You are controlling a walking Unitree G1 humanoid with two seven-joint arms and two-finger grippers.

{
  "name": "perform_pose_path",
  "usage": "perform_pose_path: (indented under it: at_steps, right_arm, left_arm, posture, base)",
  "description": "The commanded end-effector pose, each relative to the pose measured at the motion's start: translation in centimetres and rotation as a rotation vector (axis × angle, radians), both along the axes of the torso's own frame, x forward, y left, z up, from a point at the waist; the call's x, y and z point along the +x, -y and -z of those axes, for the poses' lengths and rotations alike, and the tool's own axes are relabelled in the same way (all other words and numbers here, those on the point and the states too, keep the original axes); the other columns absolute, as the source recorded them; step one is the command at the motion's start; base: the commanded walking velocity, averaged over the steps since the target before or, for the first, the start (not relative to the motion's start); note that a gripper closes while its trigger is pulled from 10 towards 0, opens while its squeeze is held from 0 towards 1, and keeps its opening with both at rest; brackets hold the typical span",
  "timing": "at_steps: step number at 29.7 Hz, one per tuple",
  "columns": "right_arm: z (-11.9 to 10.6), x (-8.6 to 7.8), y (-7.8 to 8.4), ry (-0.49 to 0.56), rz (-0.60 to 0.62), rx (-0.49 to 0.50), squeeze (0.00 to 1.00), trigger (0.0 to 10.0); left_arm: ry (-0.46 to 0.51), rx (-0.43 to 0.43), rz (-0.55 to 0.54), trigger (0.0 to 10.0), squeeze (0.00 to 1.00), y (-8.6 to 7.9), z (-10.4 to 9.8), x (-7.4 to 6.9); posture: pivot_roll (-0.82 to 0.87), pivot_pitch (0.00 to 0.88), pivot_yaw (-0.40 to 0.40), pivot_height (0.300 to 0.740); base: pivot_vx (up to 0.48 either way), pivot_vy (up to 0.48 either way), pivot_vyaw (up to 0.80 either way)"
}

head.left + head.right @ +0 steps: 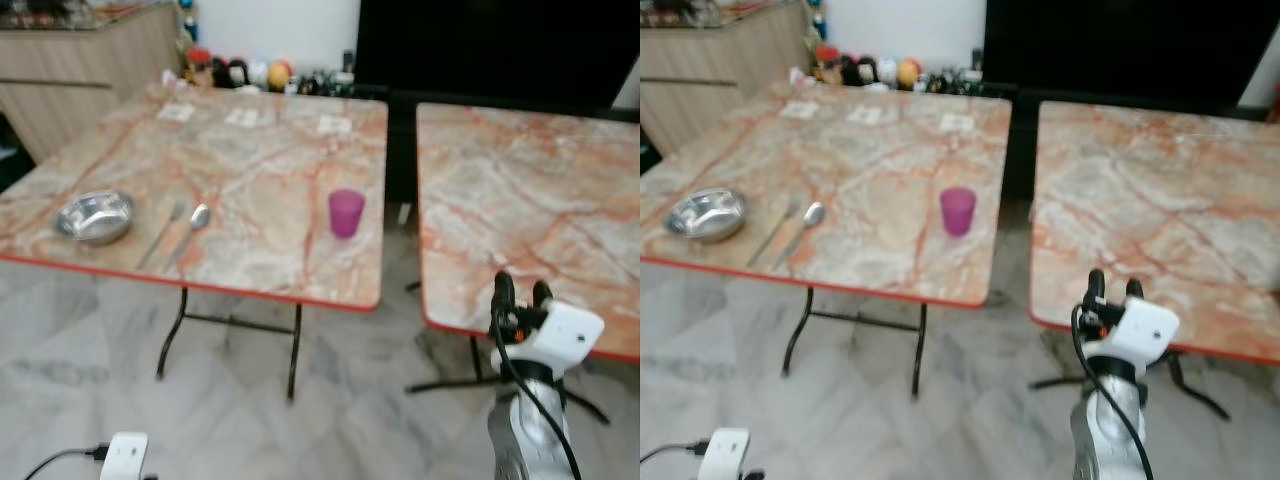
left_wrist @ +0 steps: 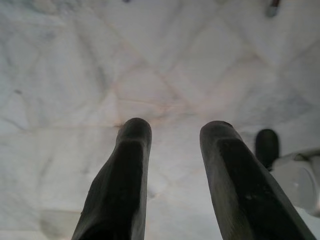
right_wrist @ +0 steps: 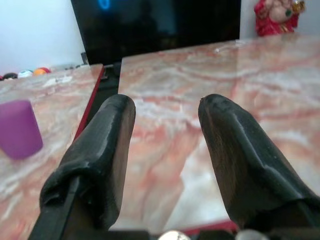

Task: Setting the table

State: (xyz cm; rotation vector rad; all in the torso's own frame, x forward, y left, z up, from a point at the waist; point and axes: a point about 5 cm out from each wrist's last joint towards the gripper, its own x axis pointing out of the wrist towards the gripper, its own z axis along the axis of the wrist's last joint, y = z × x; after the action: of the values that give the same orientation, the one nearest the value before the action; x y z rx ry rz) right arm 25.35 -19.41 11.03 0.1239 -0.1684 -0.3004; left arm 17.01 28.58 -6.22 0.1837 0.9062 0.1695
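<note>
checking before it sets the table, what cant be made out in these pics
- Small papers on the left table: too blurred to read, eye views.
- Items on the far ledge: small and blurred.
- Red object: cut off by the right wrist view's edge.

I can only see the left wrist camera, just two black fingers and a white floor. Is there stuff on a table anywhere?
Observer: Yes. The left table holds a steel bowl, a fork, a spoon and a purple cup.
Operator: Where's the cup?
Observer: Near that table's right edge, standing upright, apart from the spoon.
Operator: What's the other arm doing?
Observer: The right gripper is raised at the near edge of the right table, fingers open, holding nothing.
Operator: And mine?
Observer: The left gripper is open too, pointing at the floor.
</note>
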Motion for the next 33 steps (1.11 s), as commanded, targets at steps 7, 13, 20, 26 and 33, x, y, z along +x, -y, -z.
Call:
perform_pose_path:
  at_steps: [7,13,20,26,33]
  right_arm:
    - [0.3,-0.2,0.0,-0.016,0.01,0.0,0.0,10.0]
    - [0.3,-0.1,-0.3,-0.012,0.0,0.005,0.0,10.0]
    - [0.4,0.0,-0.6,-0.012,-0.008,0.01,0.0,10.0]
    - [0.4,0.1,-0.8,-0.012,-0.014,0.013,0.0,10.0]
    - [0.5,0.2,-0.9,-0.01,-0.02,0.018,0.0,10.0]
  left_arm:
    - [-0.014,-0.002,0.0,10.0,0.0,0.0,0.1,-0.2]
    - [-0.015,-0.003,-0.003,10.0,0.0,0.0,0.2,-0.3]
    - [-0.017,-0.003,-0.004,10.0,0.0,0.0,0.2,-0.4]
    - [-0.018,-0.004,-0.004,10.0,0.0,0.0,0.3,-0.5]
    - [-0.017,-0.004,-0.006,10.0,0.0,0.0,0.3,-0.5]
  posture:
    - [0.05,0.036,0.002,0.74]
    - [0.06,0.028,-0.002,0.74]
    - [0.06,0.02,-0.002,0.74]
    - [0.06,0.011,-0.004,0.74]
    - [0.06,0.015,-0.005,0.74]
  base:
    - [0.0,0.48,0.0]
    - [0.0,0.48,0.0]
    - [0.0,0.48,0.0]
    - [0.0,0.48,0.0]
    - [0.0,0.48,0.0]
